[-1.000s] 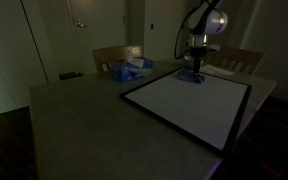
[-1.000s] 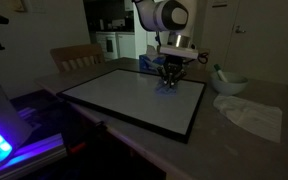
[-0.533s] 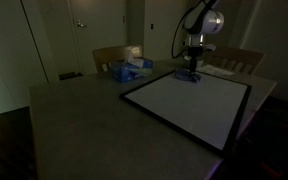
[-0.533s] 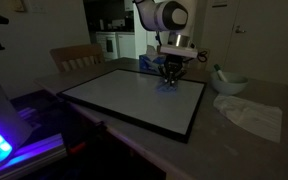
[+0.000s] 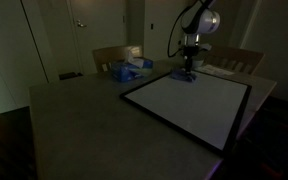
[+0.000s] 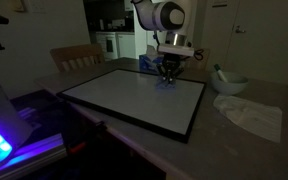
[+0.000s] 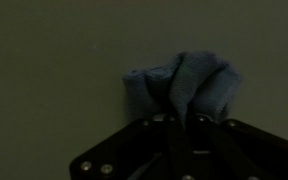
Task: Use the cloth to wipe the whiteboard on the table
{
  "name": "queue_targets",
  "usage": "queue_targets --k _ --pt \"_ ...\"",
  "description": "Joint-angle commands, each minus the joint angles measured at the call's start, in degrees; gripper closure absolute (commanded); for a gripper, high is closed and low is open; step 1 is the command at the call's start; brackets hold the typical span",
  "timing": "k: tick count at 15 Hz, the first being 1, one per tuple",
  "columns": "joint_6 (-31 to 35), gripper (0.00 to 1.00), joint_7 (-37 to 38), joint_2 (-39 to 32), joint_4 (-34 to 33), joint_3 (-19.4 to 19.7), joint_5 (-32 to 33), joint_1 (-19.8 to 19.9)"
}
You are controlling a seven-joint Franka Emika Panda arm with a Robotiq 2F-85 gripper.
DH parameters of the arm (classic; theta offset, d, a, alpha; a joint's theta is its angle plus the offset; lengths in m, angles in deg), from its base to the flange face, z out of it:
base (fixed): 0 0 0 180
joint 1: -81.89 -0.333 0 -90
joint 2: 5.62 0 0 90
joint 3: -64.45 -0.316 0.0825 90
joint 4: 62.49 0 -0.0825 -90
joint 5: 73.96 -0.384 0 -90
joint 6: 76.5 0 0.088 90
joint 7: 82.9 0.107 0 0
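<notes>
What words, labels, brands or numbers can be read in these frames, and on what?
No text can be read in any view.
The whiteboard is blank; no writing shows on it.
On the packaging, any print is too dark and blurred to read.
The cloth shows no label in the wrist view.

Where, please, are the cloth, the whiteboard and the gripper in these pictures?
cloth (image 7: 187, 85): wrist view, on its bunched blue folds.
whiteboard (image 5: 189, 106): in an exterior view, on its bare white surface.
gripper (image 6: 168, 74): in an exterior view, between its fingertips.
</notes>
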Motion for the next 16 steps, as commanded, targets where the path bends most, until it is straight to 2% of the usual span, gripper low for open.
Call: queue_targets --k 1,5,12,16 --pt "-0.34 0.98 0.87 0.87 0.87 0.4 0.01 -0.08" --pt "0.23 0.98 3.15 1.81 2.52 -0.42 -0.33 -1.04" --pt "-1.06 0.98 3.23 1.04 1.08 -1.95 -0.35 -2.01" --pt "-2.35 0.98 3.86 3.22 3.93 -2.2 -0.64 -2.43"
